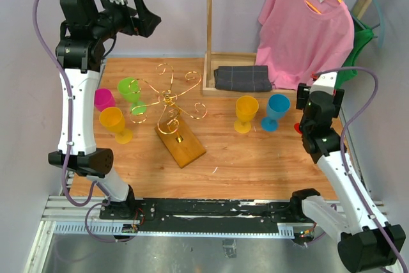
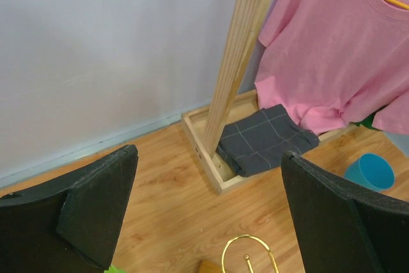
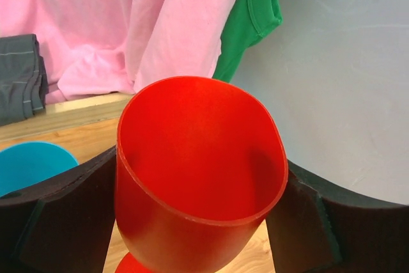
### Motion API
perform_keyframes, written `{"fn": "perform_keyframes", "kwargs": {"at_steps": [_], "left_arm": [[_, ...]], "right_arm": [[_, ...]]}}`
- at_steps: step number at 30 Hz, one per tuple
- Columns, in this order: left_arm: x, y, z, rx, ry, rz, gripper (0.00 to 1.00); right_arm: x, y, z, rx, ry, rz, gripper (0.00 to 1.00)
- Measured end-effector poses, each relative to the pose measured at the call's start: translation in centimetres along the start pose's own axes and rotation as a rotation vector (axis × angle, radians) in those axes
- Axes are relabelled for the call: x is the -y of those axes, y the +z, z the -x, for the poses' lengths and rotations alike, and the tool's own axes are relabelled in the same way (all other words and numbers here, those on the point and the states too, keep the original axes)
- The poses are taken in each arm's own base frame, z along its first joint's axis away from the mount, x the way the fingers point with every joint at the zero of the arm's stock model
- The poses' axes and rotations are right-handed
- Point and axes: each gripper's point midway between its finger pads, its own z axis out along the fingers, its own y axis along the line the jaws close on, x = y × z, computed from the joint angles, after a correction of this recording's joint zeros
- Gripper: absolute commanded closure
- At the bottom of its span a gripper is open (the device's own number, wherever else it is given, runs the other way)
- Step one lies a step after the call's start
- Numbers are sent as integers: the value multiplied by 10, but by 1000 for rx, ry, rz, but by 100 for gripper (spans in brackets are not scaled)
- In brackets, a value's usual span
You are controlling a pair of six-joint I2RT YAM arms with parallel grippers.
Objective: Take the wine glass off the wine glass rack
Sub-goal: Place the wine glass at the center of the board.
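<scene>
Wine glass rack [image 1: 171,103], gold wire with curled arms on a wooden base [image 1: 181,140], sits left of centre in the top external frame on the worktop [image 1: 255,158]. A green glass [image 1: 131,92] stands at its left side; whether it hangs from an arm cannot be told. A magenta glass [image 1: 103,99] and a yellow glass [image 1: 115,123] stand further left, and another yellow glass [image 1: 245,112] and a blue glass [image 1: 277,110] stand right of centre.

Largest in that frame, the left arm rises along the left edge with the left gripper [image 1: 142,17] high at upper left, well apart from the rack. The left wrist view shows its jaws spread wide with nothing between them, plus a wooden post [image 2: 241,43], a folded grey cloth [image 2: 262,139] in a shallow wooden tray [image 2: 203,151], a pink T-shirt [image 2: 332,49] and one gold curl [image 2: 246,254] at the bottom edge.

The right gripper [image 1: 301,126] is at the right edge, where only a sliver of red shows beside it. The right wrist view alone reveals the red wine glass [image 3: 198,183] filling the frame, the jaws pinching its bowl on both sides. A green garment [image 3: 252,17] hangs behind it.
</scene>
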Motion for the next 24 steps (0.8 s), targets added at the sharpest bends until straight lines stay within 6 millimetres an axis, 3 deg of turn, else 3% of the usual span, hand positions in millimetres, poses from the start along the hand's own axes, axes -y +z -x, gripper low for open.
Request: {"fn": "perform_keyframes", "kwargs": {"at_steps": [14,24], "left_arm": [[3,-1,-11,-42,-32,-10,1],[6,3,-17,-61,-44,-40,1]], "right_arm": [[-9,20,-56,15,-2,-127,35],[-23,40,-71,39,21,-157,34]]}}
